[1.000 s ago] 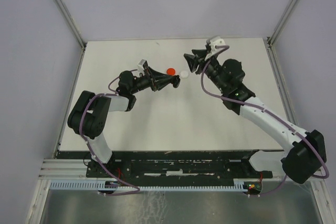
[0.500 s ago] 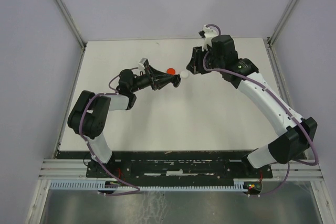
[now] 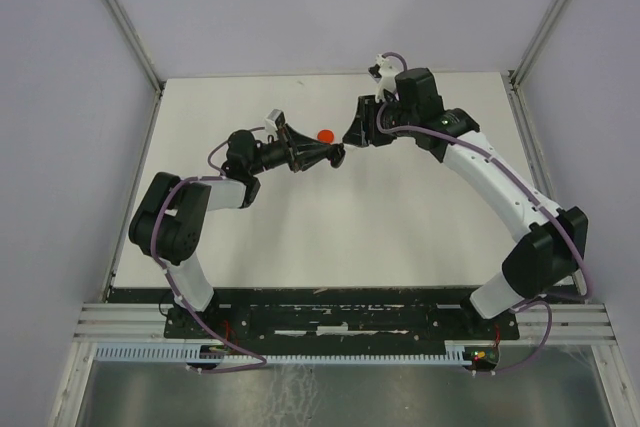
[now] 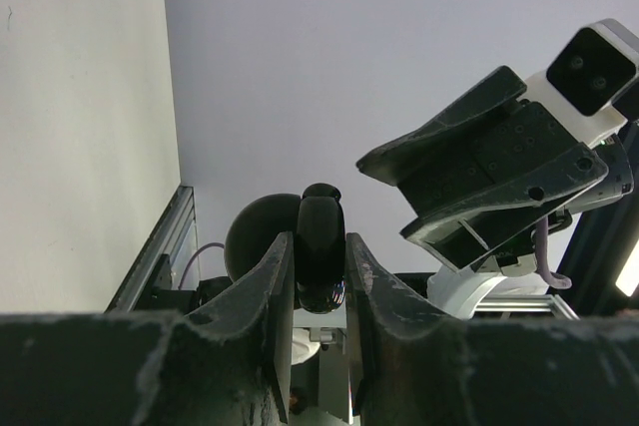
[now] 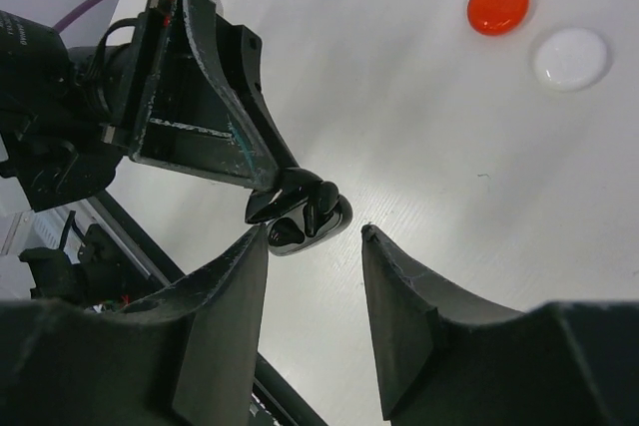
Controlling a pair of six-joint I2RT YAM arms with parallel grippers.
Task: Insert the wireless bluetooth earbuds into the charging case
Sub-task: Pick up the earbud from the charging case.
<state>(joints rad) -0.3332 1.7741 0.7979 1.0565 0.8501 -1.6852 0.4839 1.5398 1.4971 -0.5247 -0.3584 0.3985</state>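
The left tool (image 4: 318, 243) is pinched narrow on a black charging case (image 4: 319, 214), held on edge above the bench (image 3: 400, 217). In the right wrist view, small black earbuds (image 5: 321, 197) show at that case, centre left. The right tool (image 5: 315, 234) hangs half open and empty just over it. A red case (image 5: 497, 4) and a white case (image 5: 570, 57) lie at upper right.
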